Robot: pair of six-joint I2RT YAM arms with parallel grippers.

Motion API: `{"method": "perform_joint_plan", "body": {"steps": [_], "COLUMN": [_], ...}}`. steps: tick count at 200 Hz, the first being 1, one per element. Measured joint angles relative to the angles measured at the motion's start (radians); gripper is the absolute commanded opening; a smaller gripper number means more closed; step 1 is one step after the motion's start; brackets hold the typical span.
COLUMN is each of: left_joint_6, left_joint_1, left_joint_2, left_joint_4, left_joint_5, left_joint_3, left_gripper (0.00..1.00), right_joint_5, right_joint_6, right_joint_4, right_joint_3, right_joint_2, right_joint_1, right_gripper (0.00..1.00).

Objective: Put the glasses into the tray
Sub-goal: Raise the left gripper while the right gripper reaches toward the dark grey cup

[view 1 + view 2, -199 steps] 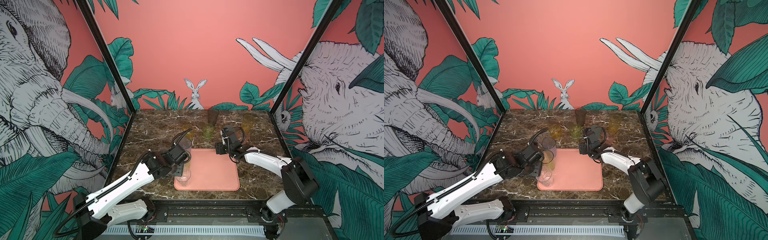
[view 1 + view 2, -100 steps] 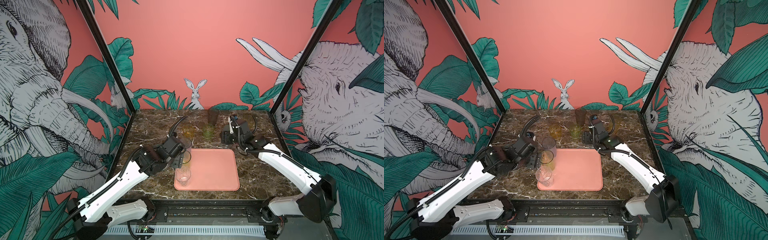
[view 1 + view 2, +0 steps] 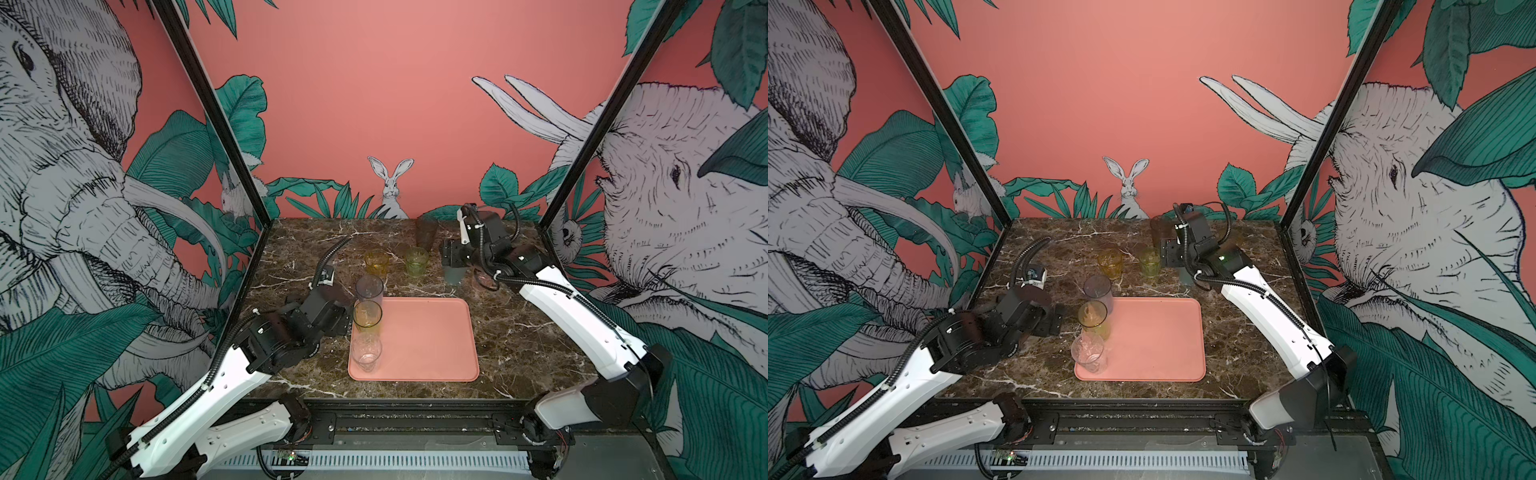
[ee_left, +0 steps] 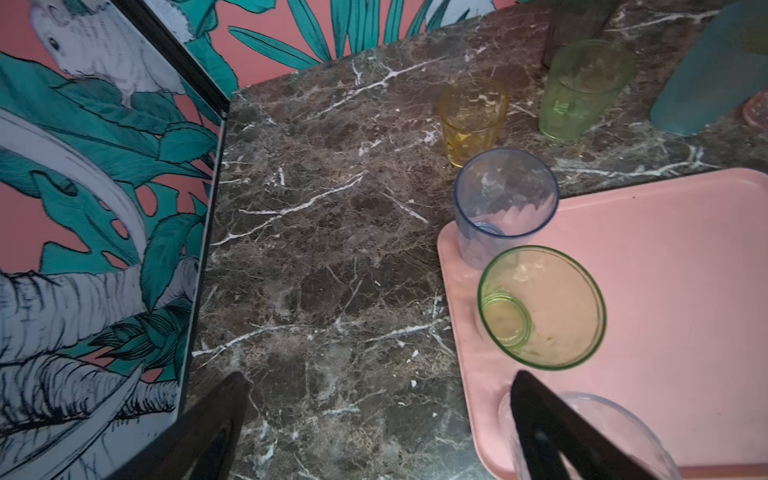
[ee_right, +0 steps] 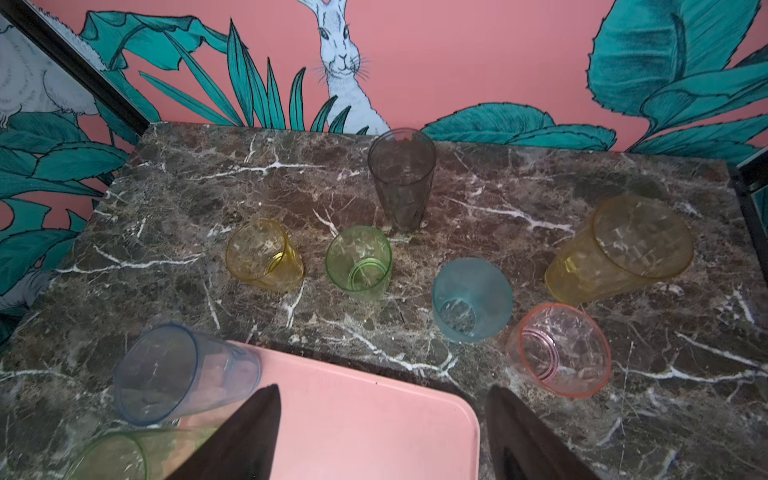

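Note:
The salmon-pink tray lies at the front middle. Along its left edge stand a grey glass, a yellow-green glass and a clear glass. My left gripper is open just left of them over bare marble, holding nothing. On the table behind the tray stand a short amber glass, a green one, a smoky dark tall one, a frosted blue one, a pink one and a tall amber one. My right gripper hangs open and empty above the tray's far right corner.
Black frame posts and the painted walls close in the marble table at the left, back and right. The right arm stretches over the table's right side and hides the tall amber glass in both top views.
My left gripper let go of the yellow-green glass on the tray, opened wide and pulled back to the left. The right gripper rose almost straight up over the tray's far edge.

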Motion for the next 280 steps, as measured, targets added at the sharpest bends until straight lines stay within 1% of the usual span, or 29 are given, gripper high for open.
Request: {"method": "perform_joint_plan", "body": {"steps": [25,61,105,133,180,280], "left_joint_6": [0.056,0.161,0.279,0.335,0.367,0.372], "left_joint_1": [0.015,0.040,0.057,0.064,0.068,0.072], "left_joint_2": [-0.076,-0.161,-0.180,-0.163,-0.122,-0.124], "left_joint_4": [0.059,0.183,0.340,0.399,0.432,0.442], "left_joint_5": [-0.063,-0.164,-0.243,-0.264,-0.282,-0.293], "left_joint_3": [-0.071,-0.196,-0.306,-0.325,-0.325,-0.325], "left_gripper": [0.99,1.00,0.99,1.00,0.99,0.99], "right_joint_5": [0.021,0.040,0.033,0.021,-0.007,-0.095], "right_joint_6": [-0.038,-0.085,-0.101,-0.100,-0.087,-0.036], "right_joint_4": [-0.028,-0.034,-0.039,-0.046,-0.065,-0.177], "right_joint_3": [0.098,0.182,0.293,0.381,0.550,0.898], "right_joint_2": [0.074,0.150,0.287,0.386,0.528,0.806], "right_joint_1": [-0.010,-0.037,-0.090,-0.123,-0.156,-0.206], "right_gripper": [0.82,0.83,0.83,0.83,0.83,0.82]}}
